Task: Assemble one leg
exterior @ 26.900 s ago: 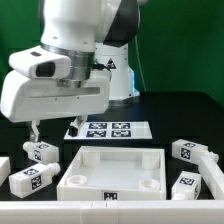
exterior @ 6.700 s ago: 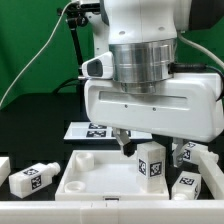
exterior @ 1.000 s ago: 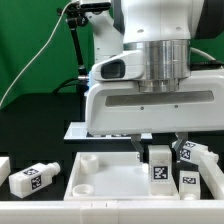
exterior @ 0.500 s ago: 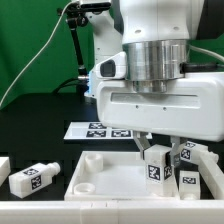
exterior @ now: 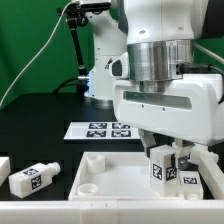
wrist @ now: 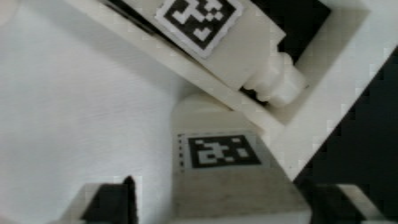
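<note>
Standing upright between the gripper's opening fingers, the leg [exterior: 160,167] (stub down, presumably) is seated in the tray's [exterior: 110,175] corner hole.

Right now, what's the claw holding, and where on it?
The claw holds nothing; its opening fingers are around the upper end of a leg standing upright in the tray's corner on the exterior view's right.

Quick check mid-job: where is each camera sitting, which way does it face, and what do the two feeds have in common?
Exterior view: off the arm, low at the table's edge, facing the tray; the arm's wrist and gripper fill the exterior view's right.
Wrist view: on the wrist, looking down past its fingertips.
Shared: the leg between the fingers, and the tray.
</note>
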Controlling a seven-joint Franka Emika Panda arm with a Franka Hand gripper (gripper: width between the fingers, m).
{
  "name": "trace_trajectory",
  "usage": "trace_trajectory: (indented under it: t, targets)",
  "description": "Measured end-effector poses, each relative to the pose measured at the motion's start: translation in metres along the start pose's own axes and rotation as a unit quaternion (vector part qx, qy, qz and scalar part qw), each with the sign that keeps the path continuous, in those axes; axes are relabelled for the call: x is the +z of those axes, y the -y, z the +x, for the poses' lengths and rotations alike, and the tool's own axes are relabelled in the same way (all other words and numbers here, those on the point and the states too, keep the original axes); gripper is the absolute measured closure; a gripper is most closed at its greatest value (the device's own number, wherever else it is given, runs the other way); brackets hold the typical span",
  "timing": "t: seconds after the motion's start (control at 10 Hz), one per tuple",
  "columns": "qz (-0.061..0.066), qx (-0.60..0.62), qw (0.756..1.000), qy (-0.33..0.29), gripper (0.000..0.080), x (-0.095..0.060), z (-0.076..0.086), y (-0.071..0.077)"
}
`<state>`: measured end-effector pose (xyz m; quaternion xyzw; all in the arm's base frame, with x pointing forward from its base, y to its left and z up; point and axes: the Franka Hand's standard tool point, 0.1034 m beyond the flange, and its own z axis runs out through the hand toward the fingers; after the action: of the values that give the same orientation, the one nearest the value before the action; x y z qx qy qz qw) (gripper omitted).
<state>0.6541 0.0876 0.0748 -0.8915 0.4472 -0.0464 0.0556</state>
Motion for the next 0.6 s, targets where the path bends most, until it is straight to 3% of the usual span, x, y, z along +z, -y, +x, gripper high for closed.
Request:
trace_trajectory:
  t: [0.1, 0.2, 0.6]
  targets:
    - [0.001, -0.02, 1.0, -0.001, 0.026, -0.001, -0.0028, 0.0025]
    - [0.008, -0.08, 0.997, -0.006, 0.017, -0.0024, 0.0009, 0.0037]
    - [0.007, -0.215, 0.976, -0.01, 0.0151, -0.002, 0.0064, 0.0012]
